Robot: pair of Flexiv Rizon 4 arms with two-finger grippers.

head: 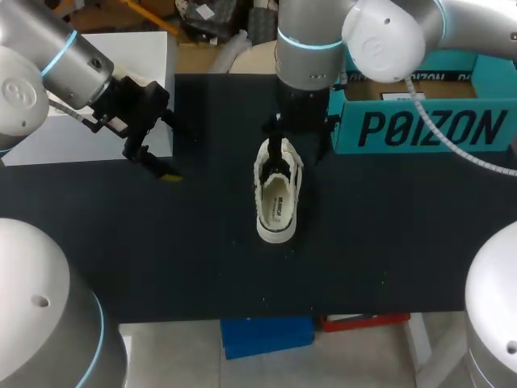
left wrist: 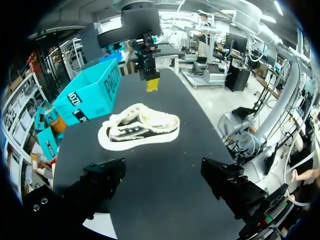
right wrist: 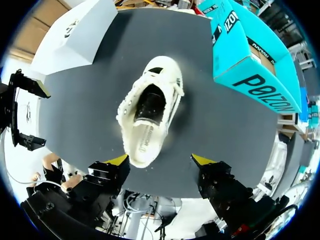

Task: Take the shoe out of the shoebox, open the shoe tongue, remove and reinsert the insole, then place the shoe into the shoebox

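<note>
shoe (head: 277,194) on counter (head: 388,242) | right claw (right wrist: 160,160) wide over it, left claw (left wrist: 165,177) wide at left | pinch the tongue (right wrist: 161,83) edge squarely, you pull gently

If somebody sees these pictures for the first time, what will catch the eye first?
The white shoe, alone in the middle of the black table with its opening upward, draws the eye first. Behind it to the right stands the open teal shoebox. The right gripper hangs open above the shoe; the left gripper, also open, is off to the left.
</note>
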